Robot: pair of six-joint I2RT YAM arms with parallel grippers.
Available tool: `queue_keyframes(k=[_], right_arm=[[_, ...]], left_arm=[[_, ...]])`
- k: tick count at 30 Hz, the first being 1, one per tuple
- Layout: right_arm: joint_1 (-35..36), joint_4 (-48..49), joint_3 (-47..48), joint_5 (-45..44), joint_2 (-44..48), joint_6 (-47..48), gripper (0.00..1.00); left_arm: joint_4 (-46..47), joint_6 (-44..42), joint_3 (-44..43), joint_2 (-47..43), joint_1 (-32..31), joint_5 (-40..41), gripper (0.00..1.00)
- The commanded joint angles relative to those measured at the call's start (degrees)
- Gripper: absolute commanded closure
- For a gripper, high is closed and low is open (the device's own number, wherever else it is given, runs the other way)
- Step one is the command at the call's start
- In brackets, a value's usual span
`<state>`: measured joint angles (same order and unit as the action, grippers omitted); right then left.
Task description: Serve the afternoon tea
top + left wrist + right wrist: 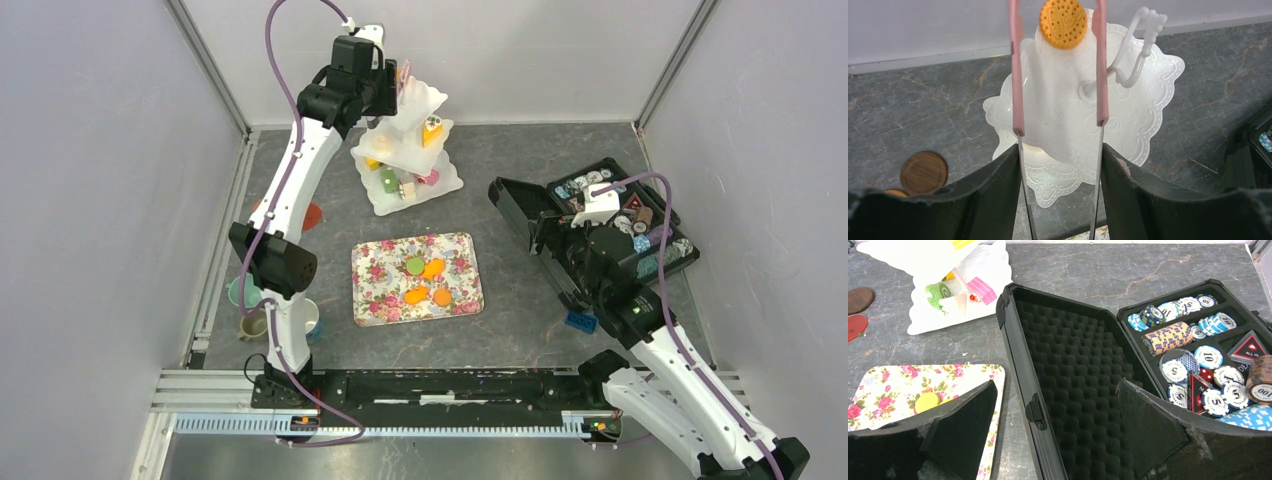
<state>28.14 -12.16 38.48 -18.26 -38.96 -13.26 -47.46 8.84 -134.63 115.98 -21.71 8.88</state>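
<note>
**Item: tea service, biscuit placement in hand**

1. Far left: cups (245, 293) grouped beside the left arm's base; brown saucer (924, 172) flat on the table, well apart from the stand.
2. Left gripper (1060, 150): clamped on a pair of pink-sleeved tongs (1017, 75), whose arms stand spread.
3. Biscuit (1063, 22): orange and dotted, between the tong arms over the top tier of the white tiered stand (1148, 100). Whether it is pinched or lying free cannot be told.
4. Handling note (judgement): keep the tongs level and centred on the biscuit, stay clear of the stand's looped handle, and draw away straight so neither sleeve drags the biscuit off the rim.
5. Centre: floral tray (372, 300) carrying green and orange cakes (433, 268).
6. Right: open black case (1073, 340) of poker chips (1208, 356), with a blue brick (580, 321) near it.
7. Right gripper (1055, 385): fingers wide and empty, above the case.
8. Legible: "10", "5" and "100" on the chips, "ALL IN" on a triangular marker. Finer print is too small to read.
</note>
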Motion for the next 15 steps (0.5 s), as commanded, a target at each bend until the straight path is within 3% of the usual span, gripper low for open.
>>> queue_keyframes(k=[1,7,15], right_arm=[[0.29,1.55,2.13,0.01,0.20,-1.17,0.02],[0.28,1.96,2.87,1.61,-0.83,-1.30,0.02],[0.26,2.65,3.59,2.02,-1.87,-0.63,0.02]], left_arm=[[1.47,-3.82,-2.48,-2.51,0.17,0.08,0.36],[1.14,-3.57,-2.22,-5.10,0.13,5.21,0.37],[4.79,-4.23,2.69,-10.82,0.11,6.30,0.40]])
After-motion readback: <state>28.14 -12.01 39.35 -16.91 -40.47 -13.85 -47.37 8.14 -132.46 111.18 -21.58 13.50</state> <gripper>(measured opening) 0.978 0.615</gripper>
